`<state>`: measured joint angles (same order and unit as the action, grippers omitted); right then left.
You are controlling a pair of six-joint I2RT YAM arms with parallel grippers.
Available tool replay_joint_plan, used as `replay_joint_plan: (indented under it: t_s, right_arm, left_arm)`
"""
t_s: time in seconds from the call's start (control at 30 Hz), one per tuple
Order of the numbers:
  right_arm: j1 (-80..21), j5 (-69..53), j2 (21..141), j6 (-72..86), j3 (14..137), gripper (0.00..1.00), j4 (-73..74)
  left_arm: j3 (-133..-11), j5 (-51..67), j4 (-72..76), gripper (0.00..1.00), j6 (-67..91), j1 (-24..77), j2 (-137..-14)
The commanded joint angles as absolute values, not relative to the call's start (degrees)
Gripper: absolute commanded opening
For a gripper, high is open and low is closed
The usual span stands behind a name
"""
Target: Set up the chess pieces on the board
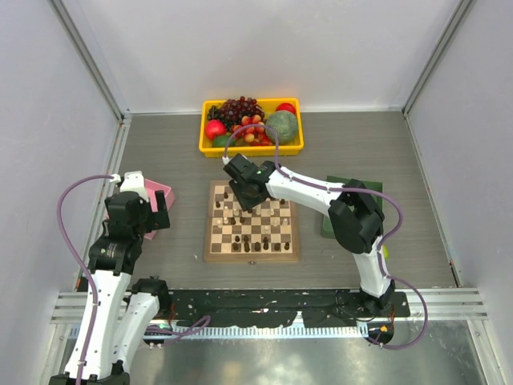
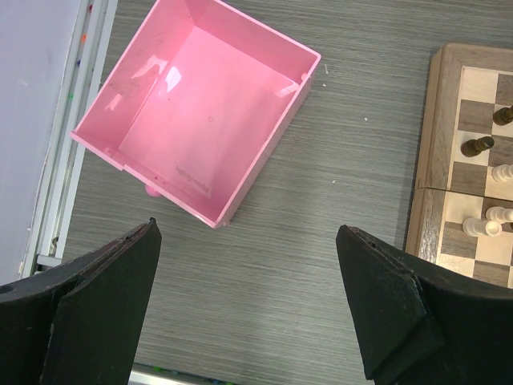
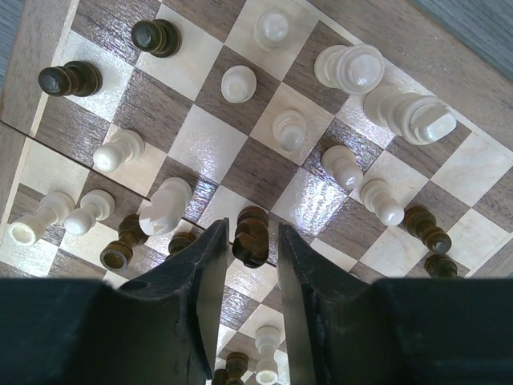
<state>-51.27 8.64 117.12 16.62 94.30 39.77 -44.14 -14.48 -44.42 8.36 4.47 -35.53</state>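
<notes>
The board [image 1: 252, 255] lies at the table's middle with cream-white and dark brown chess pieces [image 1: 255, 228] scattered over its squares. My right gripper [image 1: 244, 200] hangs over the board's far left part. In the right wrist view its jaws [image 3: 250, 227] stand narrowly apart around an upright dark brown piece [image 3: 251, 241], with a thin gap showing on each side. Cream pieces [image 3: 288, 128] and dark ones [image 3: 70, 79] stand around it. My left gripper [image 2: 247, 228] is wide open and empty over bare table, left of the board's edge [image 2: 429, 144].
An empty pink tray [image 2: 200, 104] sits just beyond the left gripper, left of the board. A yellow bin [image 1: 251, 149] of fruit stands at the back. A green tray [image 1: 330, 218] lies right of the board, partly behind the right arm.
</notes>
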Motion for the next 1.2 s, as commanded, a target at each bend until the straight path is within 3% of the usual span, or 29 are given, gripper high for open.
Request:
replay_joint_plan:
  t_s: [0.0,0.13,0.27,0.83,1.17]
  right_arm:
    - [-51.33,8.44,116.81,16.00,96.06,0.35,39.64]
    - [-51.42,8.35,116.54,16.00,96.06,0.34,39.64]
    - [-51.33,8.35,116.72,15.91,96.07,0.41,40.25]
    - [-51.33,8.17,115.75,15.21,96.42,0.20,40.69]
    - [-52.29,9.31,108.03,15.73,98.44,0.19,41.75]
  left_arm:
    - [-45.00,-14.68,-42.63,0.99,8.00,4.22,-35.77]
    - [-45.00,-14.68,-42.63,0.99,8.00,4.22,-35.68]
    - [-45.00,-14.68,-42.63,0.99,8.00,4.22,-35.68]
    - [-45.09,-14.24,-42.63,0.99,8.09,4.22,-35.86]
    - [-45.18,-14.59,-42.45,0.99,8.09,4.22,-35.68]
